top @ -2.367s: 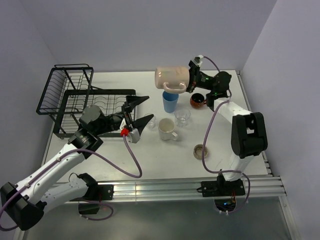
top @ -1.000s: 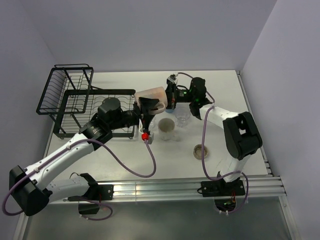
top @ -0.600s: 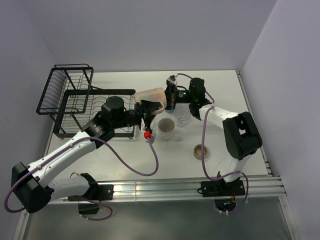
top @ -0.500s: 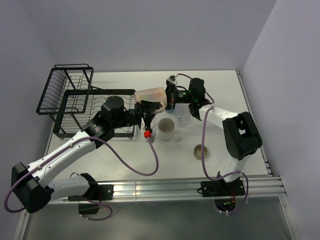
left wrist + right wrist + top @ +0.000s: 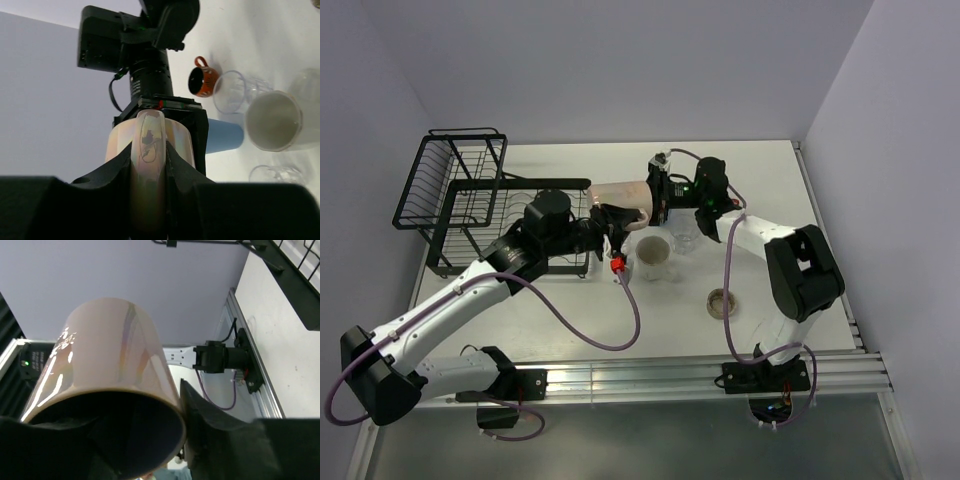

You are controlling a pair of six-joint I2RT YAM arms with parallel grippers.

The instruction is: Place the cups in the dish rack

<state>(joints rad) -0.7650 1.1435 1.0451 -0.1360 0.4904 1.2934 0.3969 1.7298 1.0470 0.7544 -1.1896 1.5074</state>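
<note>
Since the earliest top frame, the pinkish mug (image 5: 626,191) has travelled from above the far cups to mid-table, and the left gripper (image 5: 620,214), then spread wide, has closed on it. From above, the mug hangs over the white table (image 5: 570,160) between that gripper and the right gripper (image 5: 658,195). The dish rack (image 5: 450,190) lies just to the left gripper's left. A cream mug (image 5: 653,257) stands just below the left gripper, a clear glass (image 5: 685,237) and a low brownish cup (image 5: 722,302) further right. Lilac walls enclose the table.

In the left wrist view, the fingers (image 5: 175,165) clamp the mug's handle from both sides. Beyond the gripper stand a blue tumbler (image 5: 222,136), a brown-orange cup (image 5: 202,81) and a second glass (image 5: 272,174).

In the right wrist view, the mug's dark mouth fills the frame with one finger (image 5: 210,430) against its rim; this gripper is opening to let go.
</note>
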